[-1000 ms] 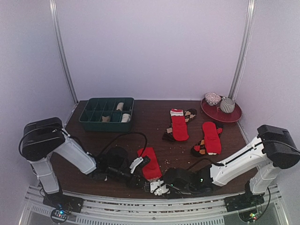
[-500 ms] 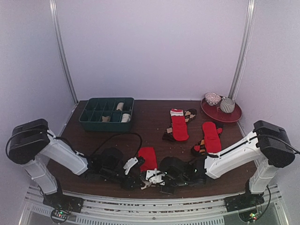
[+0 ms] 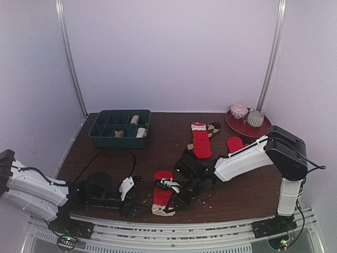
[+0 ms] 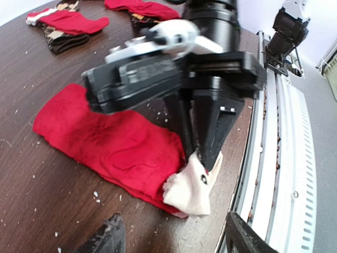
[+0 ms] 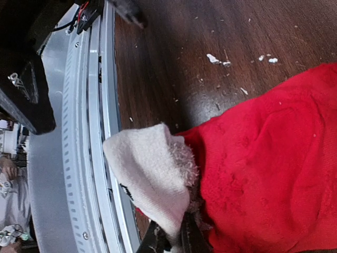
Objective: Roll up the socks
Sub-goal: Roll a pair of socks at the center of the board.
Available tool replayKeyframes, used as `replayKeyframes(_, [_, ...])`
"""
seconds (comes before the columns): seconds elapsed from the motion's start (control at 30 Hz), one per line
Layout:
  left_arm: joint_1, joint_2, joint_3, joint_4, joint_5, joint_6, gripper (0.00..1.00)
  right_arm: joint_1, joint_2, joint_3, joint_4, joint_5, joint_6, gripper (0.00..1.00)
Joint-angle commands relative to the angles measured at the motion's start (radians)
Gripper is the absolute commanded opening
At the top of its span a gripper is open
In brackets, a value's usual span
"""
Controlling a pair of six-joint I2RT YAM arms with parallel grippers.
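A red sock [image 3: 162, 188] with a cream end [image 3: 160, 210] lies flat near the table's front edge. My right gripper [image 3: 170, 202] is shut on that cream end [image 5: 149, 175], lifting it off the red part [image 5: 263, 158]; the pinch shows in the left wrist view too, where the dark fingers [image 4: 209, 138] meet the cream cloth [image 4: 190, 185]. My left gripper [image 4: 174, 241] stands open just left of the sock, with nothing between its fingers. Farther back, a red sock [image 3: 201, 142] lies over a brown diamond-patterned one [image 3: 213, 128], and another red sock [image 3: 235, 143] is partly hidden by my right arm.
A dark green compartment tray [image 3: 120, 128] holding rolled socks stands at the back left. A red plate [image 3: 247, 126] with two patterned balls sits at the back right. The metal rail [image 3: 174, 227] runs along the front edge, close to the sock's cream end. Crumbs dot the wood.
My left gripper opened, let go of the sock and drew back to the left. My right gripper swung left and closed on the cream end, which now stands up off the table.
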Motion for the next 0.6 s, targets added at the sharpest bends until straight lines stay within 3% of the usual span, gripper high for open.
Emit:
replayKeyframes(0.0, [-0.010,0.067,-0.019,0.245,0.048,0.086,0.64,-0.036,0.136,-0.035,-0.270,-0.020,0.071,0.07])
replayKeyframes(0.3, [-0.011,0.305,0.077,0.347,0.144,0.132,0.64,-0.042,0.176,-0.004,-0.276,-0.013,0.083,0.07])
replayKeyframes(0.57, [-0.017,0.371,0.064,0.369,0.188,0.100,0.64,-0.046,0.192,0.004,-0.264,-0.027,0.088,0.07])
